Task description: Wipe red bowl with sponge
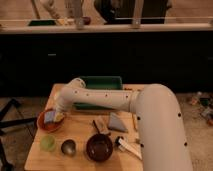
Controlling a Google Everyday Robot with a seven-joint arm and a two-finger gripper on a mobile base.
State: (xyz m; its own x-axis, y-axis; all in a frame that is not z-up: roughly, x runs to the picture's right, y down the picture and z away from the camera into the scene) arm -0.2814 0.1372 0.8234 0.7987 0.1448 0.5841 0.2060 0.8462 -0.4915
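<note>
The red bowl sits at the left side of the wooden table. My gripper reaches down into the bowl from the right, at the end of the white arm. A small blue-grey sponge shows at the gripper's tip inside the bowl, resting against the bowl's inside. The gripper hides part of the bowl's right rim.
A small green cup and a metal cup stand in front of the bowl. A dark maroon bowl is at the front centre. A grey-blue triangular piece, a green tray and utensils lie to the right.
</note>
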